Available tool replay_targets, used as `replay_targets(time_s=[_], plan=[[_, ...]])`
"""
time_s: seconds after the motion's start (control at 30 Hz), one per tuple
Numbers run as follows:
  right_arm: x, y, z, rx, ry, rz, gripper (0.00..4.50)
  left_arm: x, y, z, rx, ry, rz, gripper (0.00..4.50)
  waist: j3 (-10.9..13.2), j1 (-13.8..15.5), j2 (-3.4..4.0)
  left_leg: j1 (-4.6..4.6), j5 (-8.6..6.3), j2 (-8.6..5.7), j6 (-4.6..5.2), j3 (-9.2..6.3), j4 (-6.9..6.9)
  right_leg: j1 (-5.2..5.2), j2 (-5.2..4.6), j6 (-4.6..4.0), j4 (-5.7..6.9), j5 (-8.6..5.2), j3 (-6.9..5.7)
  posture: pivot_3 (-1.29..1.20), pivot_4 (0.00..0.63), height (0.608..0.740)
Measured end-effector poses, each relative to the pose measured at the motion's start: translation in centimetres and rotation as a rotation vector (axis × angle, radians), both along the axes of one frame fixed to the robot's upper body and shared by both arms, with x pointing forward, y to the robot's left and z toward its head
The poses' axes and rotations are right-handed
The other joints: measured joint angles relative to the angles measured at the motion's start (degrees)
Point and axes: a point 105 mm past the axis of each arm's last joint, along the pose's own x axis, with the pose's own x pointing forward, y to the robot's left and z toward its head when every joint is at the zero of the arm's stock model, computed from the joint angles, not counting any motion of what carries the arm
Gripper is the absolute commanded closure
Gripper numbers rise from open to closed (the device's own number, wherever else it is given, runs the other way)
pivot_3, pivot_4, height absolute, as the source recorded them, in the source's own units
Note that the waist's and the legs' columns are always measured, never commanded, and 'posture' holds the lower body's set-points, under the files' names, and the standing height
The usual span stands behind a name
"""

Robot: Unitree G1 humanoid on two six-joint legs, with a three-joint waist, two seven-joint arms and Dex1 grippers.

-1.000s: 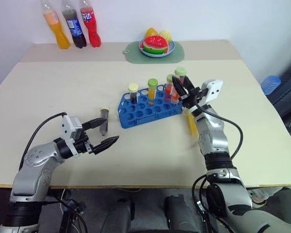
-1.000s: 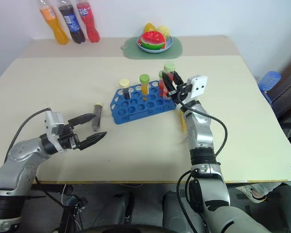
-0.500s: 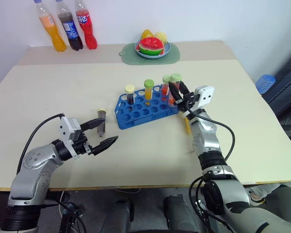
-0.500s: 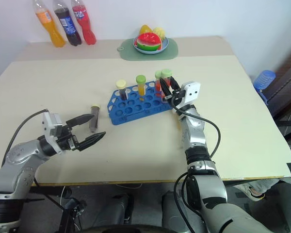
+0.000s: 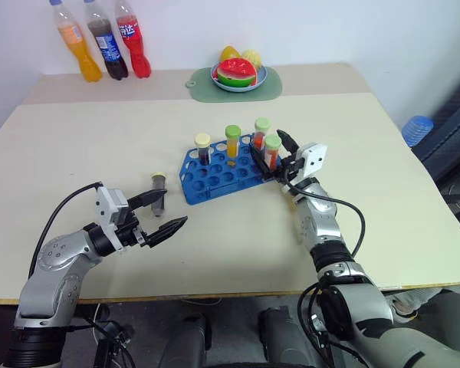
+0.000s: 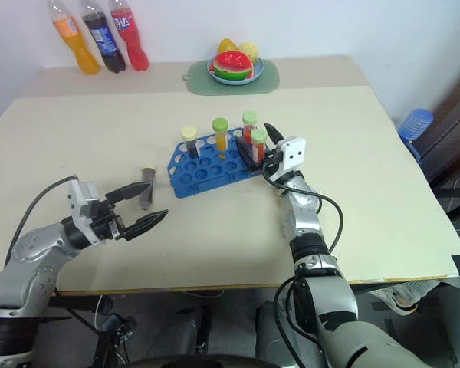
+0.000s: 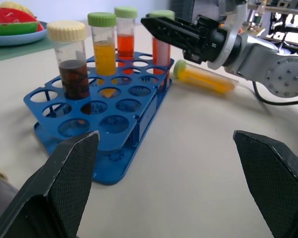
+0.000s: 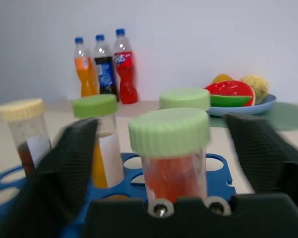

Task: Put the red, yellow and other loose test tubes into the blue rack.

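Beige table (image 5: 383,199): blue rack (image 5: 215,180) central, wide margins around.

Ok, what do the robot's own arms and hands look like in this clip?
Both arms are silver-grey metal with black joints and a loose black cable looping along each forearm. Each wrist carries a small white box. The left hand and right hand each have two black, tapered fingers with a fine ribbed texture.
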Motion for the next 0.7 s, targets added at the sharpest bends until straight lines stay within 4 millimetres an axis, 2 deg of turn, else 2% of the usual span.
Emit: replay_targets(time_s=[0.13, 0.2, 0.3, 0.43, 0.5, 0.63, 0.7], plan=[[-1.2, -1.3, 0.6, -0.114, 0.009, 0.017, 0.06, 0.1, -0.2, 0.1, -0.004, -0.009, -0.001, 0.0, 0.0, 0.57, 0.0, -0.02, 0.0, -0.01, 0.0, 0.0, 0.03, 0.01, -0.01, 0.0, -0.03, 0.0, 0.01, 0.0, 0.15, 0.74], [-2.3, -3.0, 0.4, -0.227, 0.074, 0.008, 0.06, 0.1, -0.3, 0.2, -0.007, -0.018, -0.003, 0.0, 0.01, 1.03, 0.02, -0.07, -0.01, -0.03, 0.02, -0.02, 0.04, 0.01, -0.04, 0.0, -0.08, 0.0, 0.01, 0.0, 0.15, 0.74], [-4.1, -6.6, 0.0, -0.374, 0.267, -0.039, 0.06, 0.1, -0.2, -0.1, -0.006, -0.013, 0.004, 0.0, 0.01, 1.65, 0.01, -0.14, -0.02, -0.04, 0.04, 0.01, 0.08, -0.01, -0.07, 0.0, -0.12, 0.0, 0.01, 0.0, 0.15, 0.74], [-5.0, -8.9, 0.3, -0.426, 0.608, -0.088, 0.06, 0.2, -0.5, -0.3, -0.005, -0.017, 0.0, 0.0, 0.02, 1.46, 0.06, -0.07, -0.03, 0.06, 0.05, 0.07, 0.06, 0.02, -0.01, -0.09, -0.12, 0.03, 0.02, 0.0, 0.15, 0.74], [-5.0, -9.3, 0.8, -0.404, 0.723, -0.115, 0.06, 0.3, -0.9, -0.4, -0.007, -0.017, -0.014, 0.0, 0.02, 1.65, 0.04, -0.08, -0.03, 0.06, 0.06, 0.07, 0.07, 0.03, 0.0, -0.1, -0.16, 0.03, 0.0, 0.0, 0.15, 0.74], [-3.7, -9.0, 2.9, -0.309, 0.932, -0.151, 0.06, 0.5, -1.4, -1.0, 0.0, -0.003, -0.043, 0.0, 0.03, 1.91, 0.05, -0.16, -0.05, 0.05, 0.08, 0.11, 0.06, -0.01, -0.02, -0.09, -0.23, 0.03, 0.0, 0.0, 0.15, 0.74], [-3.4, -8.6, 3.1, -0.28, 1.001, -0.156, 0.06, 0.6, -1.8, -1.2, 0.005, 0.002, -0.055, 0.0, 0.02, 1.97, 0.04, -0.22, -0.06, 0.05, 0.1, 0.11, 0.04, -0.04, -0.02, -0.09, -0.27, 0.04, -0.02, 0.0, 0.15, 0.74]])
